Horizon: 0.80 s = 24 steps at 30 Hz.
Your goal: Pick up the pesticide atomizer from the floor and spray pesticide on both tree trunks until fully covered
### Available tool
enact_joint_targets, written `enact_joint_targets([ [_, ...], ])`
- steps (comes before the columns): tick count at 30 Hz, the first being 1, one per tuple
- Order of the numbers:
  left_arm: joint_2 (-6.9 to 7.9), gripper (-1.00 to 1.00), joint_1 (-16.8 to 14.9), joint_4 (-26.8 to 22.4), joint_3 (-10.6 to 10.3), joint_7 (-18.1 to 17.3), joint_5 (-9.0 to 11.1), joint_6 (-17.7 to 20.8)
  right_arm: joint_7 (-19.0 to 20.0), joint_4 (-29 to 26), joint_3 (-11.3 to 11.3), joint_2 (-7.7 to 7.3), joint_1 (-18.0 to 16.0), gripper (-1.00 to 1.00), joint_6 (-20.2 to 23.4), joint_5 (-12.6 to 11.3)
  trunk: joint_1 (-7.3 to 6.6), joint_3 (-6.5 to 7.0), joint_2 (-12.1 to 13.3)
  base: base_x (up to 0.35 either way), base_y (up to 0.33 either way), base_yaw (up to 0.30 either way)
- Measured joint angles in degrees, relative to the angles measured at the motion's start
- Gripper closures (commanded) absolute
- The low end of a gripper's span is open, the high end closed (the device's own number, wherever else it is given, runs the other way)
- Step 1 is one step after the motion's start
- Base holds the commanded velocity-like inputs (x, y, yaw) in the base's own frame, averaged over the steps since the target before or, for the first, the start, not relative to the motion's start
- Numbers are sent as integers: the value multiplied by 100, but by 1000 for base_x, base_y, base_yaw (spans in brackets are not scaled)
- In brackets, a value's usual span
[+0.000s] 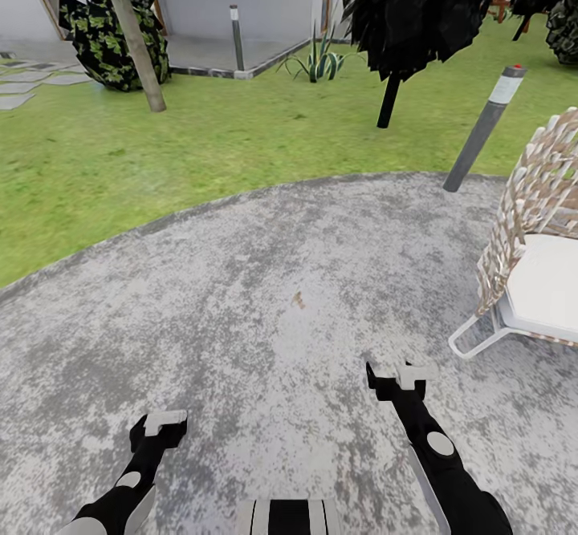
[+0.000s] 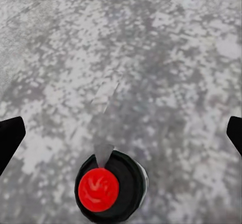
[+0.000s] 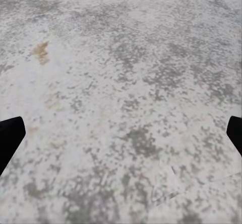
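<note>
**While Still Off the Lawn: Approach Step in Hand**

As the robot stands on the grey paved circle (image 1: 265, 278), the step in hand is judged to be the approach; nothing is grasped. The left gripper (image 1: 164, 421) and right gripper (image 1: 401, 374) hang low over the paving. In each wrist view the fingers (image 2: 10, 138) (image 3: 10, 138) sit at the far edges of the picture, wide apart, with bare stone between them in the right view and the atomizer in the left.

The lawn (image 1: 120, 158) lies ahead. A beige-grey tree trunk (image 1: 136, 50) stands far off on it to the left, and a dark-foliaged tree (image 1: 417, 6) further right. The pesticide atomizer is on the paving beneath the left gripper. The next move calls for grasping it there.

A round black body with a red top (image 2: 103, 189) lies close under the left wrist camera. It is the pesticide atomizer. The woven chair (image 1: 538, 198) is cut off at the right edge, beside a grey bollard (image 1: 486, 130).
</note>
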Motion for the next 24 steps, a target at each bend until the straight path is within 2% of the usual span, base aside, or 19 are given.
enact_joint_targets([
  [9,-3,-100,-2,-14,0,9,3,5,-4,-6,8,3,0,-100,-1,1,0,-14,0,-174,0,0],
  [24,0,-100,-1,-23,1,0,3,-2,-7,-15,6,0,0,-100,6,0,0,-15,0,-11,0,0],
])
